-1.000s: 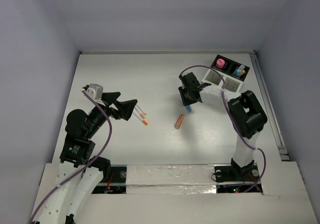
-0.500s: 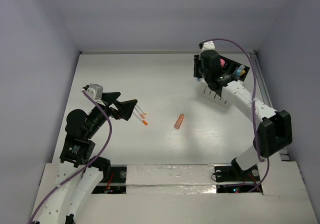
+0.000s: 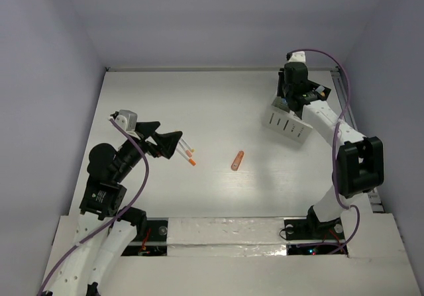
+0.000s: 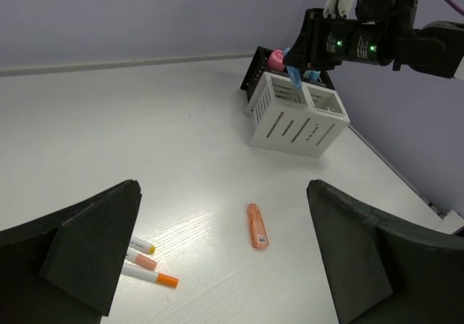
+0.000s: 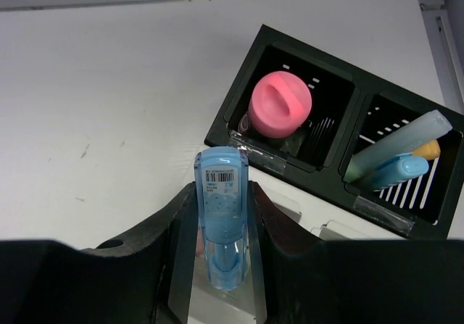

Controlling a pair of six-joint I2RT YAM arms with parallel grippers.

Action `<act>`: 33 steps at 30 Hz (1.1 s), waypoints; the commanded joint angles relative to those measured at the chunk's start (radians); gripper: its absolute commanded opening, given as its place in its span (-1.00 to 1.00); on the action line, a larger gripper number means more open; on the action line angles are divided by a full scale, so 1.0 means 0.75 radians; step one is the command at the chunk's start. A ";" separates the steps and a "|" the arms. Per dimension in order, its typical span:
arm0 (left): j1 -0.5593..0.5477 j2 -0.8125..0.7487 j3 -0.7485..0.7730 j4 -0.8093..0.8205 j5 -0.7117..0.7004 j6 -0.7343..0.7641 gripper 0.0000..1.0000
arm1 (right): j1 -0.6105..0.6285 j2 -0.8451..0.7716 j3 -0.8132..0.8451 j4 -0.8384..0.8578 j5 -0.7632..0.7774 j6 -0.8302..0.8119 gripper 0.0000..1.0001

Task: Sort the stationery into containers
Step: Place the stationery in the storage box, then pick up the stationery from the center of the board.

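Right fingers clamp the blue highlighter over the organizer at the bench's far right corner; left fingers gape, empty. I worry that releasing here drops it on a rim rather than into a compartment, so it bounces out.

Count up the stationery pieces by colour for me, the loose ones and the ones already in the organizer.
Blue plastic capsules: 2
Pale green plastic capsule: 1
Yellow plastic capsule: 1
Orange plastic capsule: 1
Stubby pink cylinder: 1
Thin white colour-tipped sticks: 3
Total: 9
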State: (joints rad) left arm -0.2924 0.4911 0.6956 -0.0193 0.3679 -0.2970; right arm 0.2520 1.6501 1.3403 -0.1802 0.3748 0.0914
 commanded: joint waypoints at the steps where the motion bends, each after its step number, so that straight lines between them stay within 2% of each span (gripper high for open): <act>1: 0.007 0.012 -0.001 0.075 0.029 -0.001 0.98 | 0.012 -0.003 -0.038 0.126 0.055 -0.009 -0.52; 6: 0.007 0.010 0.003 0.065 0.011 0.003 0.98 | 0.012 -0.032 -0.124 0.159 0.065 0.031 -0.38; 8: 0.007 0.012 0.001 0.069 0.017 0.003 0.98 | 0.012 -0.042 -0.143 0.163 0.071 0.034 -0.22; 9: 0.007 0.012 0.001 0.069 0.017 0.003 0.98 | 0.012 -0.044 -0.145 0.161 0.079 0.034 -0.21; 10: 0.007 0.010 0.001 0.069 0.019 0.001 0.98 | 0.012 -0.044 -0.141 0.150 0.083 0.034 -0.04; 11: 0.007 0.008 0.001 0.069 0.017 0.001 0.98 | 0.012 -0.052 -0.137 0.140 0.085 0.040 0.02; 13: 0.007 0.006 0.001 0.069 0.017 0.003 0.98 | 0.012 -0.075 -0.134 0.122 0.079 0.058 0.30; 15: 0.007 0.006 0.001 0.069 0.017 0.001 0.98 | 0.012 -0.138 -0.155 0.116 0.051 0.083 0.37; 16: 0.007 0.006 0.001 0.069 0.017 0.003 0.98 | 0.012 -0.167 -0.165 0.120 0.032 0.085 0.50; 20: 0.007 0.006 0.001 0.071 0.023 0.001 0.98 | 0.034 -0.304 -0.214 0.122 -0.072 0.117 0.56; 23: 0.007 0.002 0.001 0.071 0.023 0.001 0.98 | 0.136 -0.365 -0.249 0.093 -0.148 0.142 0.57; 26: 0.007 -0.004 0.001 0.067 0.015 0.003 0.98 | 0.263 -0.382 -0.329 0.062 -0.323 0.207 0.57; 33: 0.007 0.000 -0.001 0.071 0.021 0.001 0.98 | 0.564 -0.345 -0.560 0.001 -0.400 0.361 0.61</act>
State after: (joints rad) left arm -0.2924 0.4953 0.6956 -0.0193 0.3679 -0.2970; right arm 0.6174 1.3731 0.9733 -0.1318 0.1303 0.2871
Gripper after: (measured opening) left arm 0.990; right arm 0.801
